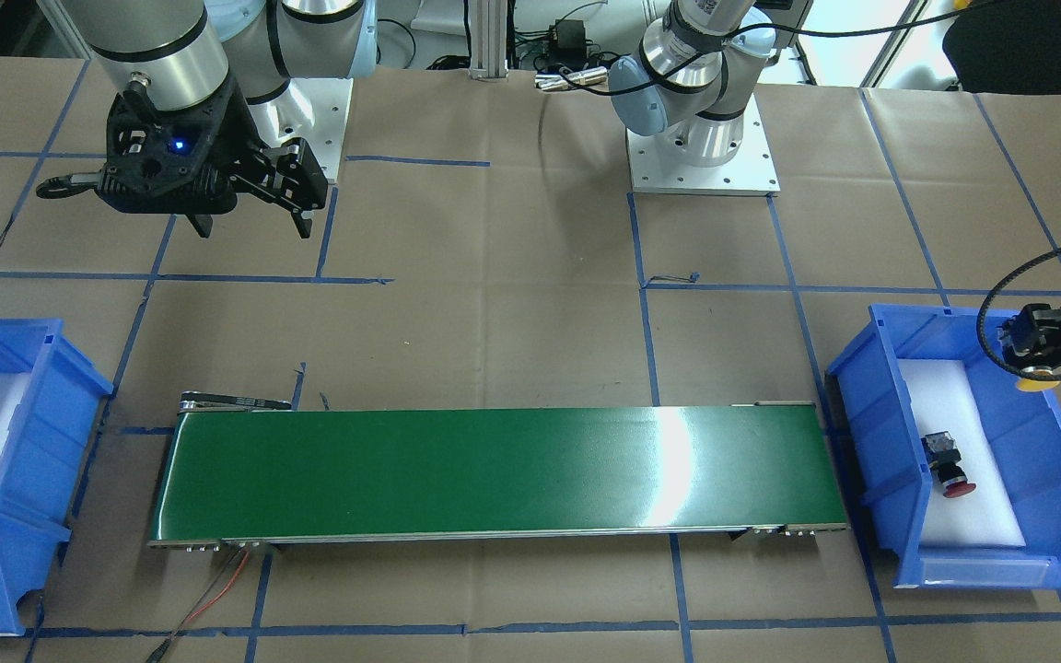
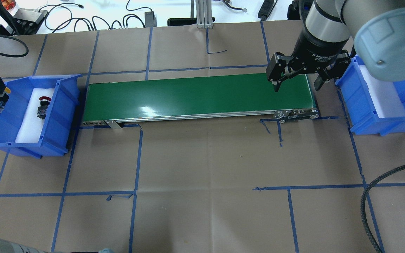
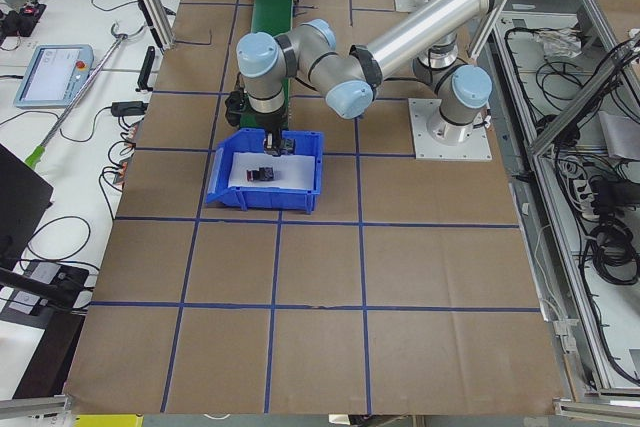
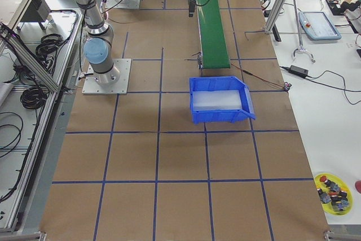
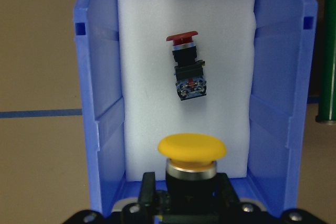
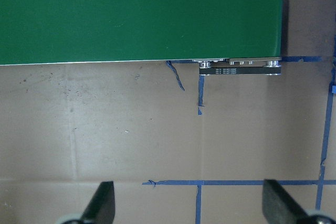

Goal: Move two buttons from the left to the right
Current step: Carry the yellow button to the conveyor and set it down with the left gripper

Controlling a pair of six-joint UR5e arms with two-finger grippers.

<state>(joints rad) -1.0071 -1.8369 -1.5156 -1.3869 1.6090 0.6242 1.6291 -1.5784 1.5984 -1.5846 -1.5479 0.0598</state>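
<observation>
Off the belt's [image 2: 195,95] left end, we see our left gripper [image 5: 187,187] pinching the yellow button [image 5: 192,148] over a bin [image 5: 100,103]. The red button [image 5: 187,66] lies on the foam [image 5: 142,51] inside that bin. Our right gripper [image 2: 297,86] hangs spread near the belt's right end, beside a second foam-lined bin [image 2: 374,123].

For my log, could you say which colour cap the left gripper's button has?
The button has a yellow cap, clearest in the left wrist-mounted view.
</observation>
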